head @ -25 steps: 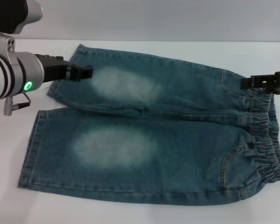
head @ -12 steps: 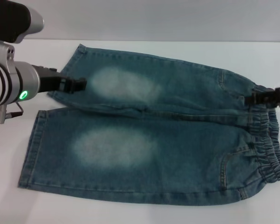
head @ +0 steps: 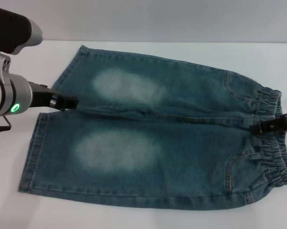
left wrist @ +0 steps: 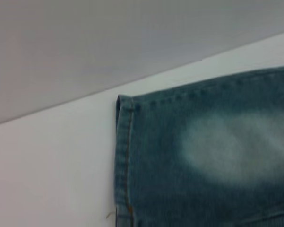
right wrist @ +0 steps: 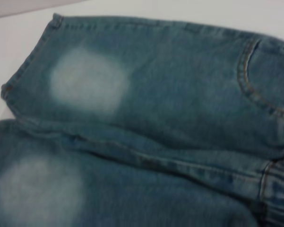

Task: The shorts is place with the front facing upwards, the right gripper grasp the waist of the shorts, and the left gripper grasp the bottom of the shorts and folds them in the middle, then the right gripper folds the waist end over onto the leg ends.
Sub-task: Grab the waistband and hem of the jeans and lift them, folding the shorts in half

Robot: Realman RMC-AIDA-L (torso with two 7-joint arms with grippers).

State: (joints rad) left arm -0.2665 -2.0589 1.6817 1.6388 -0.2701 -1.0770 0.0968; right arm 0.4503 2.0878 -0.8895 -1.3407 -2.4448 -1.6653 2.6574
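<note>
Lying flat, front up, unfolded: shorts [head: 153, 138] on white table [head: 258, 57]; left gripper [head: 62, 102] at bottom of the shorts [head: 32, 148], right gripper [head: 272, 126] over waist end [head: 270, 143]; clench of either unreadable. Left wrist: far hem corner, grey wall [left wrist: 85, 38] beyond. Right wrist: both legs spread, no fold begun.

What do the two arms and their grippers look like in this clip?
The left arm is thick, white and silver, ringed with black bands, with a round green light and a black cover on top. The left gripper is a slim black claw. Only the right gripper shows of the right arm: a small black tip.
</note>
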